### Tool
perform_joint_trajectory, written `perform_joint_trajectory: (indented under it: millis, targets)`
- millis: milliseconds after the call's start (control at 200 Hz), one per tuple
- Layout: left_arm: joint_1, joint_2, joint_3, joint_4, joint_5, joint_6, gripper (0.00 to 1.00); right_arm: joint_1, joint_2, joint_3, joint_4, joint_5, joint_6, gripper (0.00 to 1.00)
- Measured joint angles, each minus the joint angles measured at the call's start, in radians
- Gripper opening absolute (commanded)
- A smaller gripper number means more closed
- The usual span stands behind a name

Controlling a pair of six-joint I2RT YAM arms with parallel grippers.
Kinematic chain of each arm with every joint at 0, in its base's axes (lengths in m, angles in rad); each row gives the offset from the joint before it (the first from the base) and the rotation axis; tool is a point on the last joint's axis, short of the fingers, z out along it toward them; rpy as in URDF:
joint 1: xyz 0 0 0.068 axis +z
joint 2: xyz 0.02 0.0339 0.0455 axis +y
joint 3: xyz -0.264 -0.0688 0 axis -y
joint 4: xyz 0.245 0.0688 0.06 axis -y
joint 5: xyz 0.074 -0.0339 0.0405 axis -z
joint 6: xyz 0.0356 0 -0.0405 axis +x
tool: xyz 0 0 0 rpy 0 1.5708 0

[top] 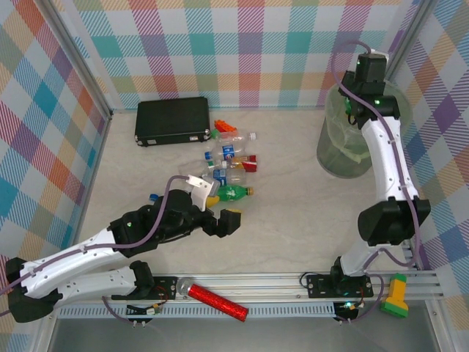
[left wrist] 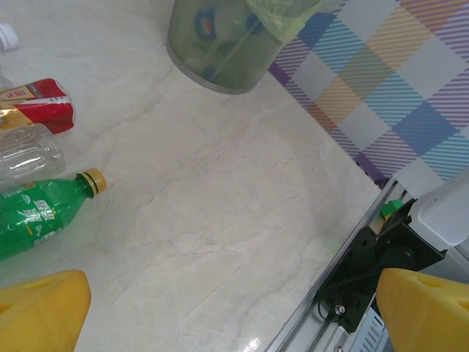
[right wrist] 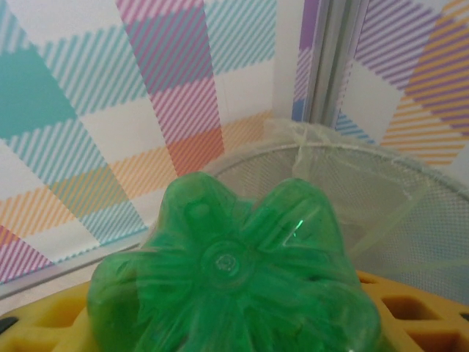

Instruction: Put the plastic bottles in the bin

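Several plastic bottles (top: 231, 165) lie in a cluster mid-table. The nearest is a green one (top: 234, 193) with an orange cap. My left gripper (top: 220, 211) hovers open just in front of it. In the left wrist view the yellow fingers (left wrist: 40, 312) stand wide apart over bare table, the green bottle (left wrist: 37, 213) to their left, a clear bottle (left wrist: 26, 154) behind it. The bin (top: 348, 143) stands far right, bottles inside it (left wrist: 220, 37). My right gripper (right wrist: 234, 308) is shut on a green bottle (right wrist: 234, 264), base toward the camera, above the bin's rim (right wrist: 366, 158).
A flat black case (top: 172, 121) lies at the back left, with small orange bricks (top: 226, 128) beside it. A red glittery cylinder (top: 216, 301) rests on the front rail. A yellow-green block (top: 396, 297) sits at the rail's right end. Checked walls close in the table.
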Motion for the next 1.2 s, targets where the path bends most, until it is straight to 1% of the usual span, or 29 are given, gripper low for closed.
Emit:
perform_joint_trajectory:
  millis: [60,110,195,255,385,555,660,820,885,995,1090,1200]
  targets:
    - [0.0,-0.014,-0.006,-0.004,-0.008,-0.003,1.0,-0.009,0.028,0.012,-0.006,-0.009,0.01,0.61]
    - [0.0,-0.021,-0.008,-0.016,-0.013,-0.003,1.0,-0.013,0.044,0.02,-0.012,-0.015,0.016,0.65]
    - [0.0,-0.026,-0.009,-0.029,-0.021,-0.005,1.0,-0.015,0.065,0.041,-0.028,-0.026,0.034,0.82]
    - [0.0,-0.029,-0.01,-0.032,-0.026,-0.007,1.0,-0.016,0.081,0.072,-0.043,-0.032,0.032,1.0]
    - [0.0,-0.041,-0.013,-0.045,-0.04,-0.01,1.0,-0.016,0.093,0.116,-0.072,-0.054,0.034,0.99]
    - [0.0,-0.04,-0.016,-0.049,-0.057,-0.018,1.0,-0.016,0.084,0.121,-0.093,-0.097,0.049,0.99]
    - [0.0,-0.031,-0.023,-0.05,-0.082,-0.029,1.0,-0.016,0.051,0.09,-0.104,-0.133,0.064,0.99]
    - [0.0,-0.005,-0.029,-0.059,-0.148,-0.053,0.99,0.005,-0.058,-0.008,-0.105,-0.186,0.089,0.99]
    - [0.002,0.003,-0.039,-0.063,-0.183,-0.066,1.0,0.031,-0.109,-0.055,-0.103,-0.198,0.096,0.99]
    - [0.021,0.021,-0.06,-0.081,-0.23,-0.089,1.0,0.109,-0.195,-0.142,-0.087,-0.218,0.102,0.99]
    - [0.058,0.043,-0.079,-0.095,-0.253,-0.105,0.99,0.178,-0.248,-0.212,-0.075,-0.233,0.105,0.99]
    - [0.126,0.064,-0.098,-0.117,-0.267,-0.122,1.0,0.248,-0.288,-0.286,-0.056,-0.247,0.117,0.99]
